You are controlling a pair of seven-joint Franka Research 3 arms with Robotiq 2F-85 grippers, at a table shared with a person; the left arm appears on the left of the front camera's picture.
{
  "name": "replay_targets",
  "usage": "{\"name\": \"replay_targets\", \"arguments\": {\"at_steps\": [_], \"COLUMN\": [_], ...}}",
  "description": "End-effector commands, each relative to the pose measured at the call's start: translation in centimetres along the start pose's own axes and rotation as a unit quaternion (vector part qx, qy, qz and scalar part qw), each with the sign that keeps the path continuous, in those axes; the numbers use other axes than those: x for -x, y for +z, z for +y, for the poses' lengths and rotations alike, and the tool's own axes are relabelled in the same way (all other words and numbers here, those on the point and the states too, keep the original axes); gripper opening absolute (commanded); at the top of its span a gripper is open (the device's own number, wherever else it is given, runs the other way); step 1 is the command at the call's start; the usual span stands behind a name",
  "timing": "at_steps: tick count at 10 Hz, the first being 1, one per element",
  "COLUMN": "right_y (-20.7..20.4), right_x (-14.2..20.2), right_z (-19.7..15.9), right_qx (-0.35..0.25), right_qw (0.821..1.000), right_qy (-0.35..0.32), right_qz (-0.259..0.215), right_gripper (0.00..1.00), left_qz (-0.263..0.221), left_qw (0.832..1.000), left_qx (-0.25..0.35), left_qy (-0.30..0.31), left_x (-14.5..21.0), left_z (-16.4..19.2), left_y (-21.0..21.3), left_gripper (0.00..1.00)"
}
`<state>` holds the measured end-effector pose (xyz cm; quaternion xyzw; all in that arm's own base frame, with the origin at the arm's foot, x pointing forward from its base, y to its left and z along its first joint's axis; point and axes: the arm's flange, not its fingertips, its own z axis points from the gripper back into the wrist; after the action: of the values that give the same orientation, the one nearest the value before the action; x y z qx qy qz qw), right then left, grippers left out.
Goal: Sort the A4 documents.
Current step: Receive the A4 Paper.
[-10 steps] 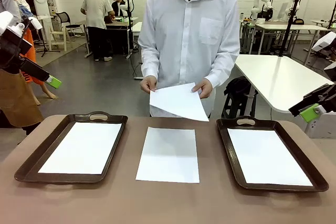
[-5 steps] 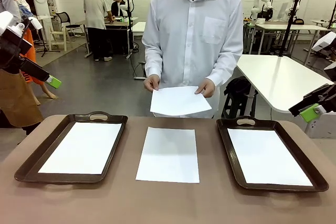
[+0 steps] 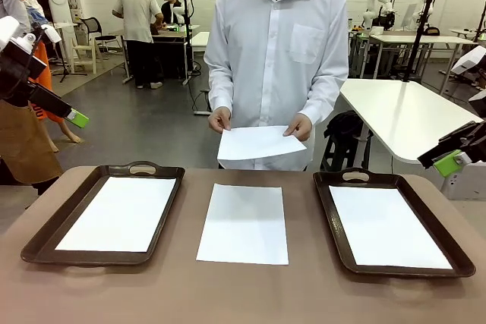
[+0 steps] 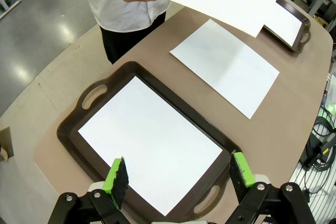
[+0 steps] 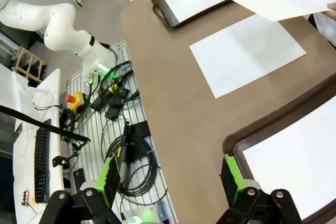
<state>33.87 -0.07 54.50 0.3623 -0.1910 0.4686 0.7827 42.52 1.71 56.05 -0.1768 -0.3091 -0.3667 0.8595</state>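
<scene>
One white A4 sheet (image 3: pixel 244 223) lies flat on the brown table between two dark trays. Another sheet (image 3: pixel 120 212) lies inside the left tray (image 3: pixel 45 237), and a third (image 3: pixel 386 226) inside the right tray (image 3: pixel 332 218). The person at the far side holds a further sheet (image 3: pixel 258 142) in both hands above the table's far edge. My left gripper (image 4: pixel 178 176) is open, raised above the left tray with nothing between its fingers. My right gripper (image 5: pixel 168 179) is open too, high over the right tray's near corner, holding nothing. In the front view, both arms hang at the picture's sides, clear of the table.
The table (image 3: pixel 243 294) has bare brown surface along its front edge. Cables and a keyboard (image 5: pixel 41 156) sit on the floor side in the right wrist view. A white table (image 3: pixel 402 115) stands behind at right.
The person has lowered and flattened the held sheet closer to level above the table's far edge. Both arms have stayed still.
</scene>
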Motion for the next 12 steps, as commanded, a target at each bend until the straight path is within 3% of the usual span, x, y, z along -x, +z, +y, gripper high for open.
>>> {"name": "replay_targets", "arguments": {"at_steps": [1, 12], "right_y": [-0.03, -0.03], "right_x": [-0.02, -0.02], "right_z": [0.02, 0.02], "right_qx": [-0.003, -0.003], "right_qw": [1.000, 1.000], "right_qy": [0.003, 0.003], "right_qz": [-0.003, -0.003], "right_gripper": [1.00, 1.00], "left_qz": [-0.002, -0.002], "left_qw": [1.000, 1.000], "left_qx": [0.003, 0.003], "left_qy": [0.001, 0.001], "left_x": [-0.09, -0.09], "left_z": [-0.02, -0.02], "left_y": [0.10, 0.10], "left_gripper": [1.00, 1.00]}}
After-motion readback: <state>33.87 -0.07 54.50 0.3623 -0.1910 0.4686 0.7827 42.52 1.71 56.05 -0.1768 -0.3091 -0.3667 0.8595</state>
